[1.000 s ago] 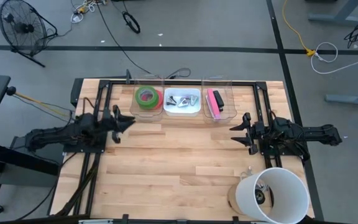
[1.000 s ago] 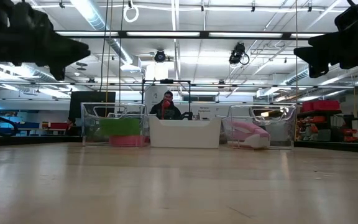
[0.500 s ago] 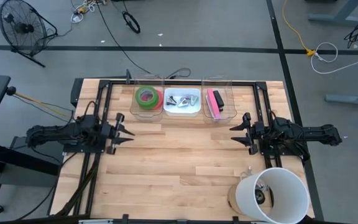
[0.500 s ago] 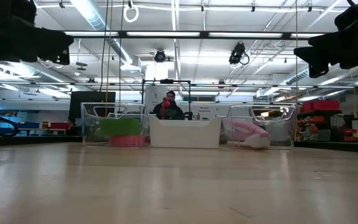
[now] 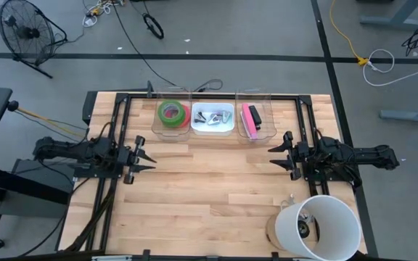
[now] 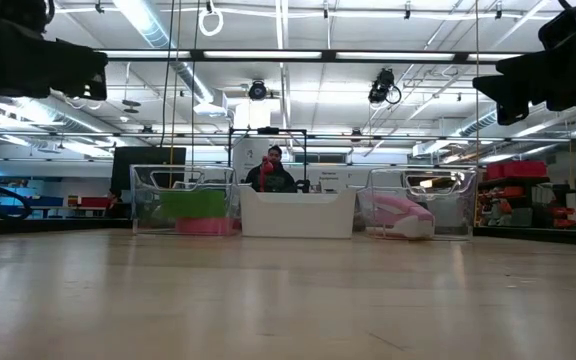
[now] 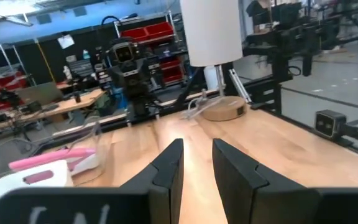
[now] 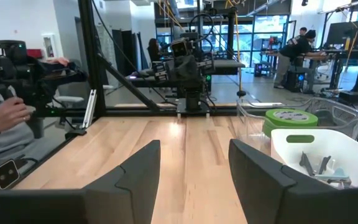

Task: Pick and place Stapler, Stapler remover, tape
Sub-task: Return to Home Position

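Note:
Three bins stand in a row at the table's far edge. The clear left bin holds the tape (image 5: pixel 170 113), a green roll lying on a pinkish red one, also in the right wrist view (image 8: pixel 291 117). The white middle bin (image 5: pixel 227 127) holds metal stapler removers (image 5: pixel 210 119). The clear right bin holds a pink stapler (image 5: pixel 250 119). My left gripper (image 5: pixel 145 155) hovers level at the table's left, its fingers (image 7: pixel 166 171) a narrow gap apart with nothing between them. My right gripper (image 5: pixel 274 155) hovers level at the right, open and empty (image 8: pixel 194 168).
A white cylinder (image 5: pixel 318 226) stands on a round wooden base at the near right corner. Black frame rails (image 5: pixel 122 130) run along the table's left, right and far sides. Bare wood lies between the two grippers. A person (image 6: pixel 271 170) shows beyond the bins.
My left gripper has swung from pointing at the tape bin toward the table's near edge and now points straight across the table. It has also rolled about its own axis. Its finger gap looks the same.

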Motion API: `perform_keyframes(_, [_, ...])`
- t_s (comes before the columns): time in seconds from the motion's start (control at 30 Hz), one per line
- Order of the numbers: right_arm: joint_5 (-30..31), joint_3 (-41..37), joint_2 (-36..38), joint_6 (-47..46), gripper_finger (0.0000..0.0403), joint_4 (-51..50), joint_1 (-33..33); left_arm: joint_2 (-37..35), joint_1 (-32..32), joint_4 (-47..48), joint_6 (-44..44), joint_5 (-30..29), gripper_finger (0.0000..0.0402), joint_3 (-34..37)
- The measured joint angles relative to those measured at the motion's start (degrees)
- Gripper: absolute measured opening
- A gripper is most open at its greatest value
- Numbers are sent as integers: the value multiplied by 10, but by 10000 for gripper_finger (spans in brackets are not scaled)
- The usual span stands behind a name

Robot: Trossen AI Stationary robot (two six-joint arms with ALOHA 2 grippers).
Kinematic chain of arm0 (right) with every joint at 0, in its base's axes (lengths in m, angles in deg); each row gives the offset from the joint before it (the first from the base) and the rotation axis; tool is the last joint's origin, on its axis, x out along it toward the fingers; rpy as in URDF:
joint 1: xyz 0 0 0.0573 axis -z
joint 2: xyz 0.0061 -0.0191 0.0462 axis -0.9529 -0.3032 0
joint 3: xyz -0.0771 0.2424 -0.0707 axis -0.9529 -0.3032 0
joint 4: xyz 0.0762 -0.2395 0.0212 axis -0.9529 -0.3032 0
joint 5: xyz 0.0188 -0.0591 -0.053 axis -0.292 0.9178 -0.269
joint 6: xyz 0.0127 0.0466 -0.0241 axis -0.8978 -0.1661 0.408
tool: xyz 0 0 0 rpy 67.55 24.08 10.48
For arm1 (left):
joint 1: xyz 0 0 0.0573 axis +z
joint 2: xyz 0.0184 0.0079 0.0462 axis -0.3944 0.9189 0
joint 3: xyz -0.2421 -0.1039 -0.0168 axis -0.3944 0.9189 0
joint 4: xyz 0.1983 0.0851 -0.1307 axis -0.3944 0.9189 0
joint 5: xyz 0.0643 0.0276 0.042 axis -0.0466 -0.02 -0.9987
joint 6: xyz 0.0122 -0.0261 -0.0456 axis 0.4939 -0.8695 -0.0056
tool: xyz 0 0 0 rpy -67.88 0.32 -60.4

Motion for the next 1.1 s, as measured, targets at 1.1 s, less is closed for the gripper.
perform_keyframes(1.1, [0,0,0,0,192,0,0,3,14,-12,21,-55,89,0])
